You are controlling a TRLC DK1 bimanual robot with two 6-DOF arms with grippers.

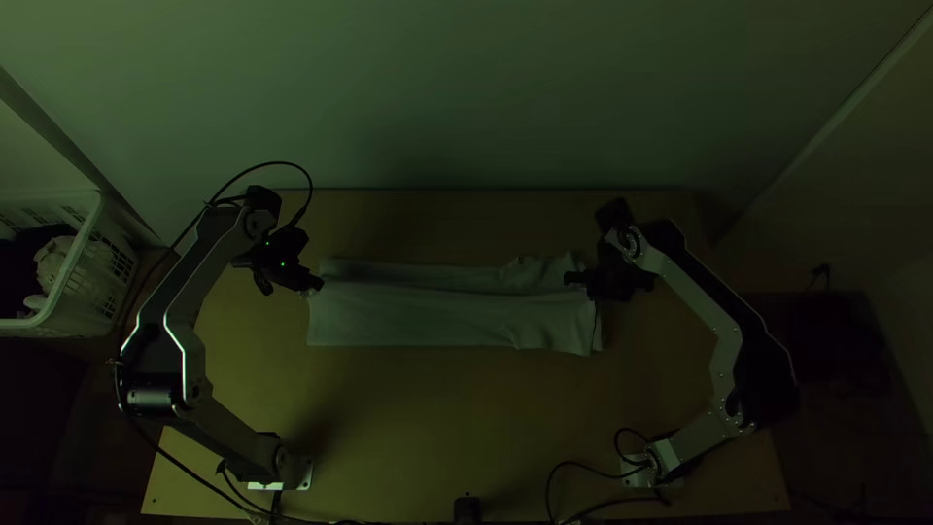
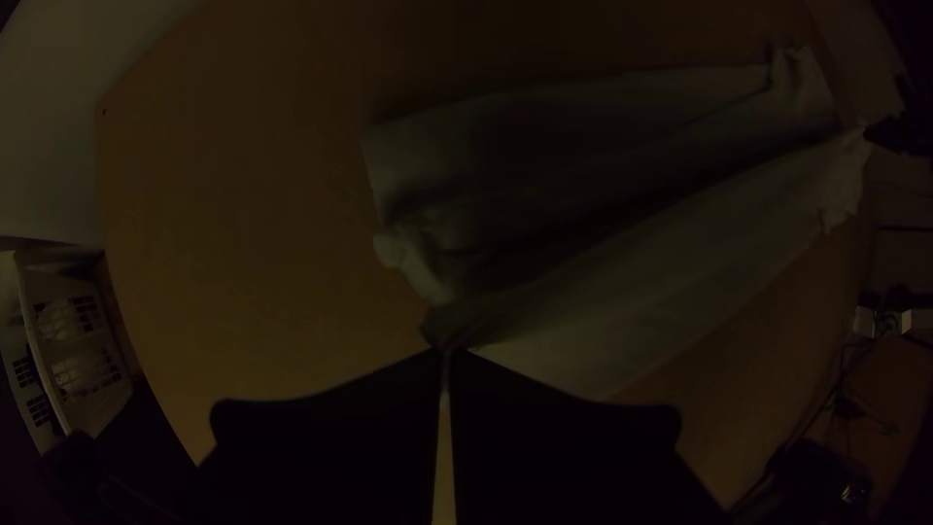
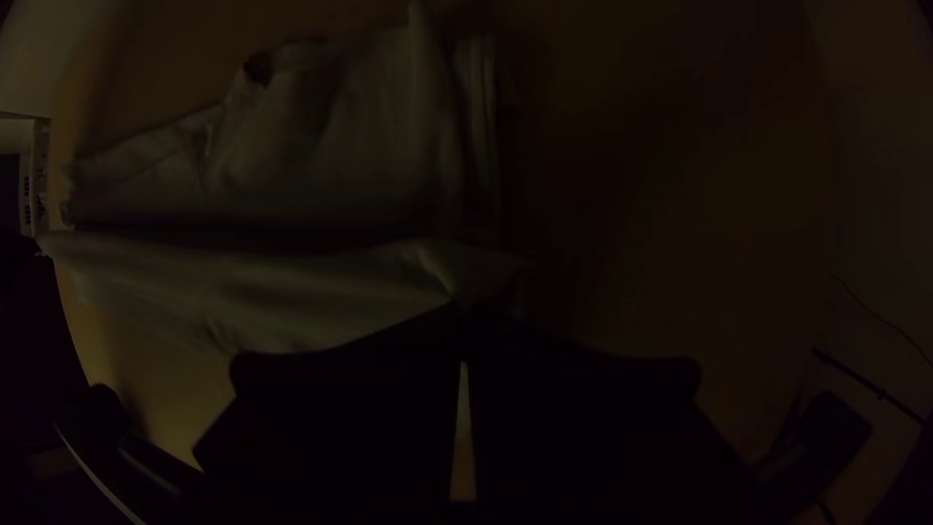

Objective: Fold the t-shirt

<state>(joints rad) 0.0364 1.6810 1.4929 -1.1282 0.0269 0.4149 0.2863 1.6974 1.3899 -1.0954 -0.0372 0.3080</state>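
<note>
In the top view, the t-shirt [image 1: 418, 318] lies across the middle of the table [image 1: 437, 418] as a long, narrow band running left to right, a dark furrow between its slimmer far strip and its broader near one. Toward its right end the far strip is rumpled. The left gripper [image 1: 315, 284] is at the band's left end, touching the cloth; the right gripper [image 1: 589, 288] is over its right end. A white basket [image 1: 92, 258] with cloth in it stands to the left of the table.

In the left wrist view, the left gripper [image 2: 447, 355] has its two fingers pressed together at the tips — a gathered bit of the shirt's left end is pinched between them. From that pinch the cloth spreads out toward the right, one part on the near side and another on the far side, with a shadowed hollow between. Small bunched folds lie just beside the tips.

In the right wrist view, the right gripper [image 3: 463, 309] is likewise closed at the tips, nipping a peaked fold at the shirt's right end. A taut ridge leads away from it to the left; beyond a dark gap, the far part lies layered and wrinkled.
</note>
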